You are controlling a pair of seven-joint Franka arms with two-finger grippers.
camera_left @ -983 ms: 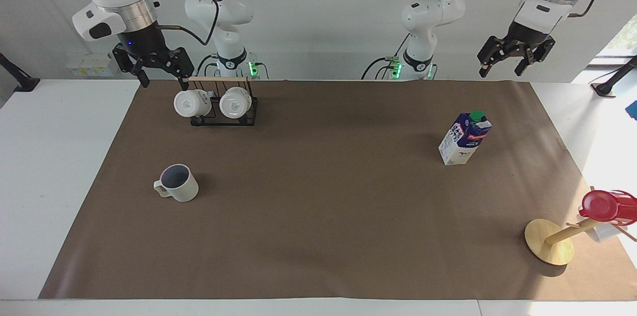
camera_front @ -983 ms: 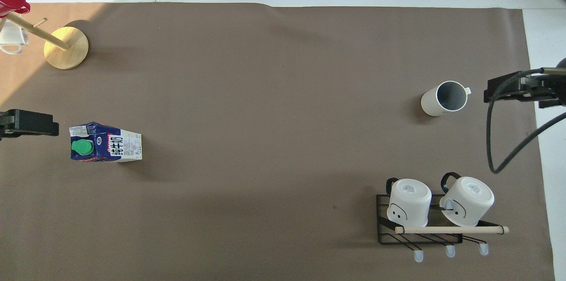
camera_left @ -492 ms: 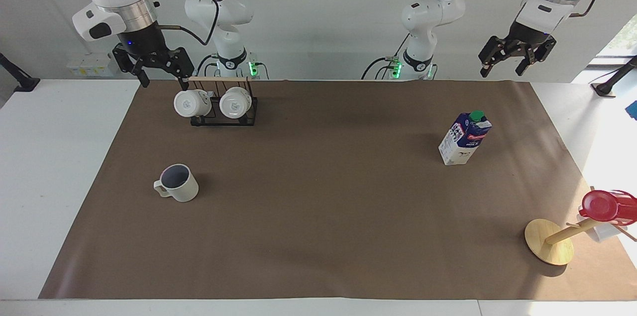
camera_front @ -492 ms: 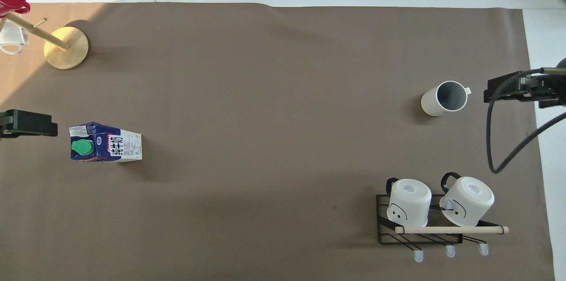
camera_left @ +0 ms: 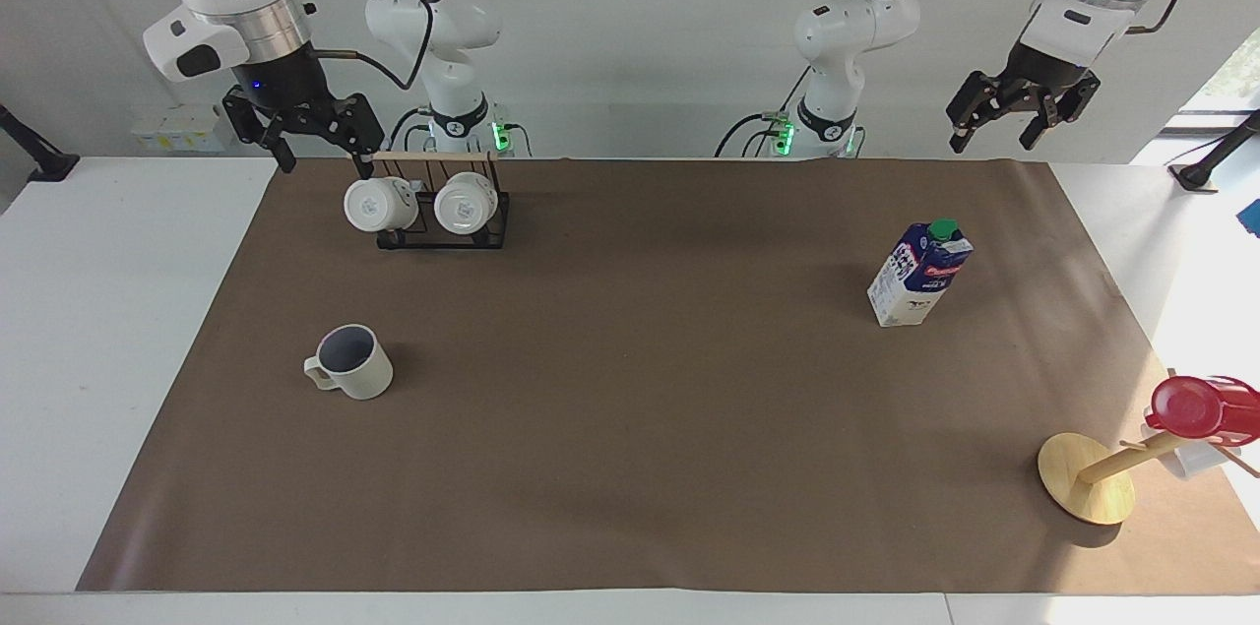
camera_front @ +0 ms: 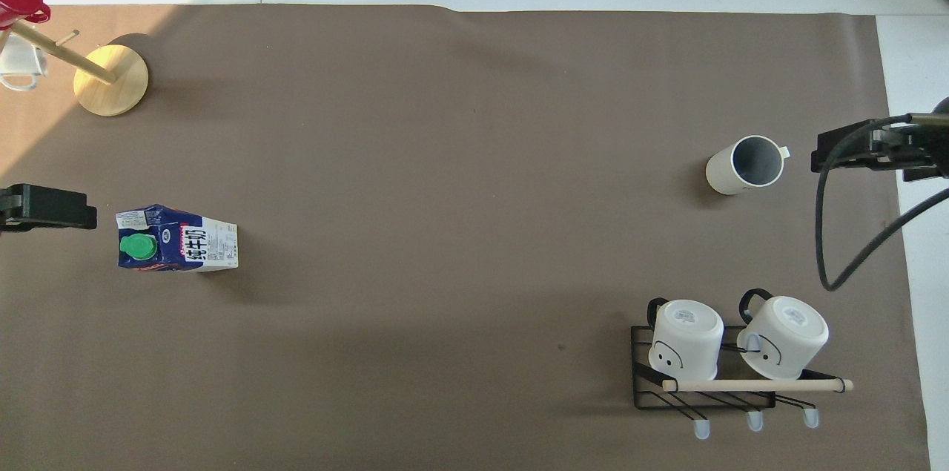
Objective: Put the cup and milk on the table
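From where I sit, the cup [camera_left: 349, 361] and the milk [camera_left: 920, 274] both stand upright on the brown paper that covers the table [camera_left: 98, 310], the cup toward the right arm's end and the milk toward the left arm's end, well apart from each other. I'd judge the placing done — so the risks now lie in the arms moving away. The right gripper [camera_left: 317, 153] hangs high up near the cup, clear of the black rack [camera_left: 443, 212] that carries two white mugs [camera_left: 468, 202]; a careless swing or drop there could clip the cup and knock it over. The milk is tall and narrow, so I expect a brush from a passing arm would tip it more easily than the squat cup. The wooden stand [camera_left: 1088, 477] with the red cup [camera_left: 1196, 406] sits at the paper's corner, away from both arms.

The right gripper is spread wide and holds nothing. The left gripper [camera_left: 994, 128] is up in the air over the milk's end of the table, fingers also spread wide, empty, touching nothing.
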